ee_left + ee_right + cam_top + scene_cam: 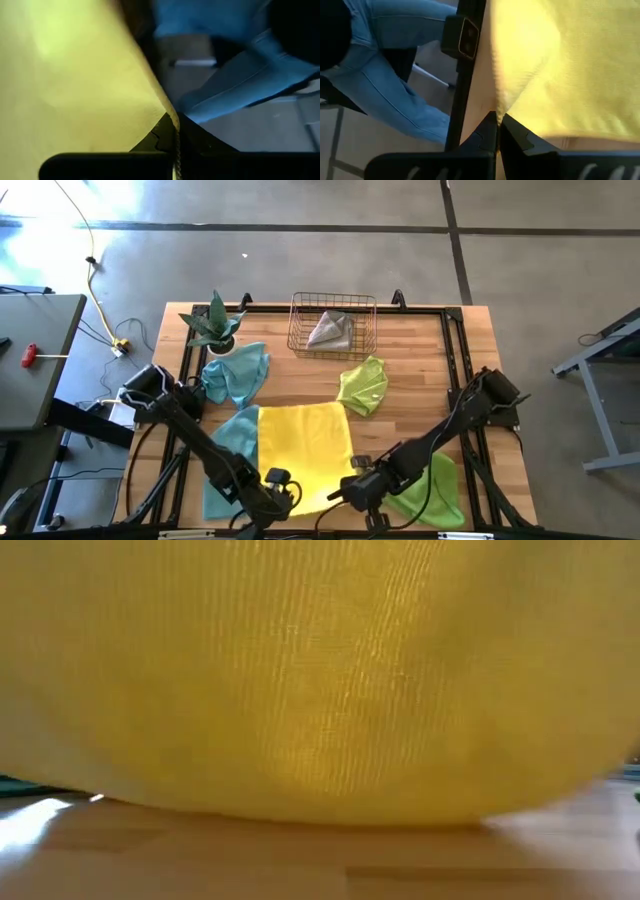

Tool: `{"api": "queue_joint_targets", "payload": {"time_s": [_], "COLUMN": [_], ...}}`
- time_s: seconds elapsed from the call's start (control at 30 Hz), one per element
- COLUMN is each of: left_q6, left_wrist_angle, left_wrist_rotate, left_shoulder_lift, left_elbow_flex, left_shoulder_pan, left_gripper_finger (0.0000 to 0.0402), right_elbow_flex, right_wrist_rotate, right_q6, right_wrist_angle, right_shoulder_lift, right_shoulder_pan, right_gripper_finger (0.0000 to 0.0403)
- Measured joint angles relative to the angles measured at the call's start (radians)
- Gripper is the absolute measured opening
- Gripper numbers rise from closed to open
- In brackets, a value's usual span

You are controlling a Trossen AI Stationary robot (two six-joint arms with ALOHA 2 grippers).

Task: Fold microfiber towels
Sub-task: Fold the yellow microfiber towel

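Note:
A yellow microfiber towel [300, 442] lies spread in the middle of the table, partly over a teal towel [225, 455]. Both grippers are shut on it at its near edge, my left gripper [290, 493] to the left of my right gripper [342, 492]. In the low view the yellow towel [320, 670] fills the picture, and its sagging underside sits close to the tabletop. A second teal towel [236, 375] and a lime green one [363, 385] lie crumpled farther back. A grey towel [330, 330] lies in the wire basket [300, 340]. My left gripper pinches the yellow towel's hemmed edge [169, 111] between its two shut fingers [200, 142], which slant down toward the table's near edge. The cloth spreads away from the pinch. My right gripper pinches the yellow towel's edge [499, 102] between its two shut fingers [520, 132], also slanting down toward the near edge. The cloth fans out from the pinch in soft creases.
A potted plant [215, 325] stands at the far left. Another lime green towel [435, 490] lies under my right arm near the front right. Beyond the near edge sits a person in blue jeans [395, 95], and a black frame post [467, 60] is beside the table.

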Motion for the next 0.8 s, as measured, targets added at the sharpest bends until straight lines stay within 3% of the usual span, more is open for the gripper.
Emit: {"api": "queue_joint_targets", "payload": {"time_s": [0.17,0.4,0.63,0.8], "left_q6": [0.003,0.055,0.123,0.131], "left_wrist_angle": [0.007,-0.205,-0.367,-0.425], "left_wrist_rotate": [-0.013,-0.219,-0.346,-0.396], "left_shoulder_lift": [0.008,0.007,0.008,0.015], "left_elbow_flex": [0.001,0.001,0.001,0.001], "left_shoulder_pan": [-0.007,0.008,0.068,0.121], "left_gripper_finger": [0.0000,0.0000,0.0000,0.0000], "right_elbow_flex": [0.001,0.000,0.000,0.000], "right_wrist_rotate": [0.026,0.134,0.276,0.294], "right_q6": [-0.028,-0.155,-0.228,-0.278], "right_wrist_angle": [-0.028,-0.100,-0.214,-0.218], "right_shoulder_lift": [0.025,0.032,0.032,0.044], "right_shoulder_pan": [0.000,-0.048,-0.159,-0.238], "right_gripper_finger": [0.0000,0.0000,0.0000,0.0000]}}
